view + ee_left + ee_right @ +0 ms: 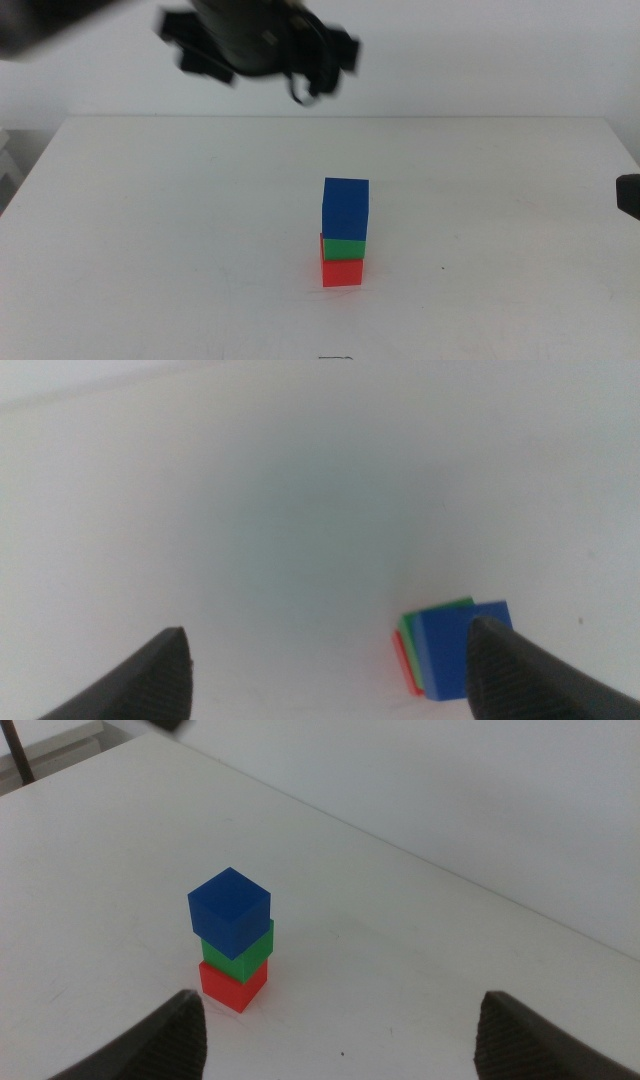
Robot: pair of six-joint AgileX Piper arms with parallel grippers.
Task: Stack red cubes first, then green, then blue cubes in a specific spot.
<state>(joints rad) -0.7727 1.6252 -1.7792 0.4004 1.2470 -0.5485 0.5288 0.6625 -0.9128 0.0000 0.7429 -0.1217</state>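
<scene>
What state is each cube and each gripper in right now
red cube: on the table, bottom of the stack.
green cube: on the red cube, middle of the stack.
blue cube: on top, free of both grippers.
left gripper: open, empty, raised above the stack.
right gripper: open, empty, waiting off to the side.

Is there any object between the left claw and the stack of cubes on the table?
Nothing visible. The left claw is open above the white table, empty, with the blue cube on the green cube on the red cube below it. The right claw waits, open.
</scene>
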